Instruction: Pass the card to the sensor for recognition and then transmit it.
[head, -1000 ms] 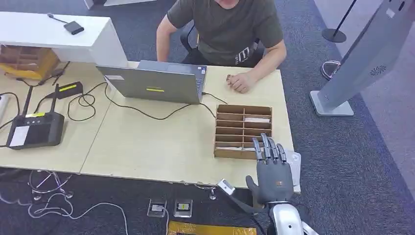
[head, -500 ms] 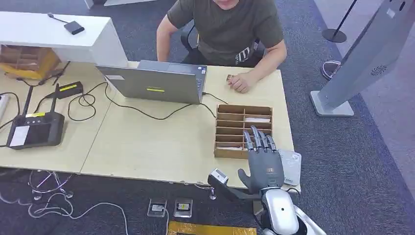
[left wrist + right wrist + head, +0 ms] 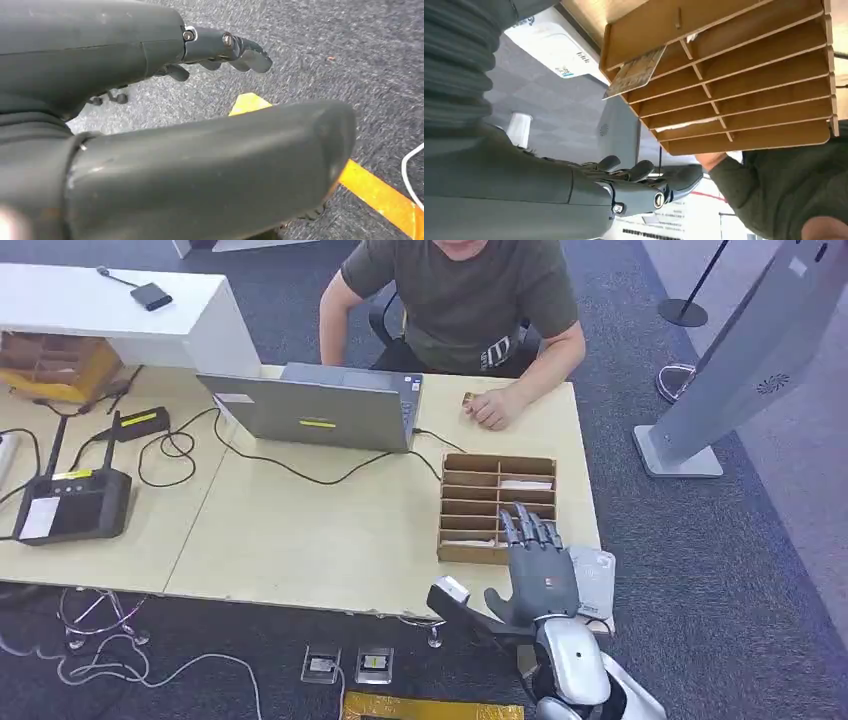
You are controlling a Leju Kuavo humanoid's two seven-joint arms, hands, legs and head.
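The right robot hand (image 3: 538, 575) is held spread over the slotted box (image 3: 497, 506), nothing apparently gripped; a card (image 3: 635, 72) protrudes from one slot. The left robot hand (image 3: 220, 50) is seen curled, empty.

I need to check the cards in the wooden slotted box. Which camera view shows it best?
The head view shows the whole wooden box from above. The right wrist view shows it close, with one card sticking out. The left wrist view faces the floor.

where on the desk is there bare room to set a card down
The widest bare patch of the pale wooden desk lies between the grey laptop and the brown slotted card organiser. It is crowded by the black terminal and its cables, and at the right hand.
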